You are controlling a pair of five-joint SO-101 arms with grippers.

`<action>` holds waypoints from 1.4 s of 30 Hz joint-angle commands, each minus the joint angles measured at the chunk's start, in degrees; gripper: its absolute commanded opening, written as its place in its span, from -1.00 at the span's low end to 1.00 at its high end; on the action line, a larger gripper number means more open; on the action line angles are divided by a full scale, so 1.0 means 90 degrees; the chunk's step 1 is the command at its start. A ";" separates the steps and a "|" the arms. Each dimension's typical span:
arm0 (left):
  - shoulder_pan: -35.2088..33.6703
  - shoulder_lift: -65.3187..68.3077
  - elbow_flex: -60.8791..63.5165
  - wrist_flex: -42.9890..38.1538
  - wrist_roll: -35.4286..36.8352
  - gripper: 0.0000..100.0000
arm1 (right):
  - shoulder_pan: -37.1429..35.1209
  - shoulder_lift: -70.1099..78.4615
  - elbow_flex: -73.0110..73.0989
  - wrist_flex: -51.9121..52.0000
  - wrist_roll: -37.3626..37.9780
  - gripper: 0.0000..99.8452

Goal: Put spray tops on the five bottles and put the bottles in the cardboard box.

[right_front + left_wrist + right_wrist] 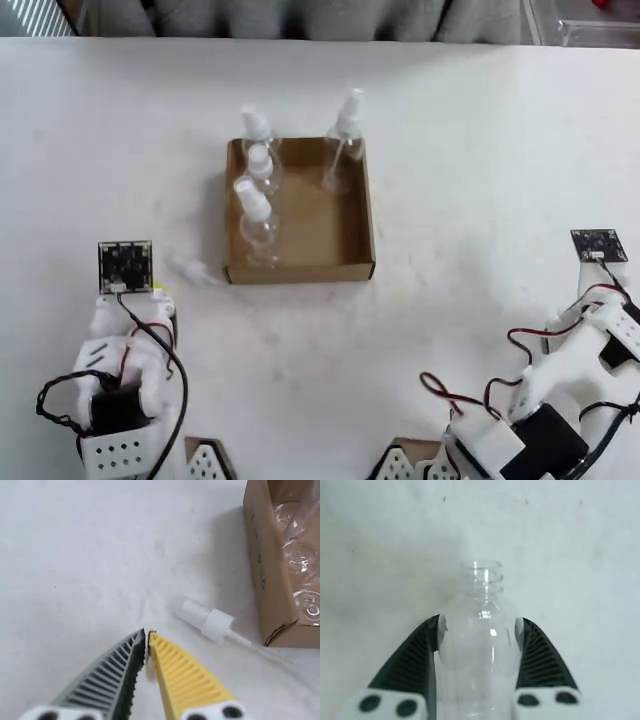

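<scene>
The cardboard box sits mid-table with several clear bottles standing in it, each with a spray top, such as one on its left side and one at its back right. A loose white spray top lies on the table just off the box's front left corner. My left gripper is shut and empty, its tips a short way from that spray top. My right gripper is shut on an uncapped clear bottle with its threaded neck pointing away.
The left arm is at the front left of the white table, the right arm at the front right. A clear plastic bin stands at the back right edge.
</scene>
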 commanded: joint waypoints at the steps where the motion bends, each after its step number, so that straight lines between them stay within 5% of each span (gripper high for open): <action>1: -0.0044 -0.0063 -0.0010 -0.0156 -0.0029 -0.95 | -0.0308 -0.0650 -0.0264 0.0991 -0.0088 -0.97; 5: -0.0054 -0.0063 -0.0010 -0.0156 -0.0029 -0.95 | -0.1284 -0.1451 0.0293 0.2007 -0.0244 -0.97; 13: 0.0073 -0.0054 -0.0342 0.0303 0.0020 -0.96 | -0.2847 -0.2789 0.1768 0.0640 -0.2628 -0.97; 24: 0.0122 0.0249 -0.1983 0.1201 0.0020 -0.96 | -0.2515 -0.2828 0.2442 -0.0259 -0.2647 -0.97; 31: 0.0591 0.3385 -0.4054 0.1280 0.0606 -0.95 | -0.2486 -0.2828 0.2491 -0.0347 -0.2647 -0.97; 42: 0.0669 0.7790 -0.5587 0.0586 0.2823 -0.94 | -0.2486 -0.2818 0.2608 -0.0552 -0.2637 -0.97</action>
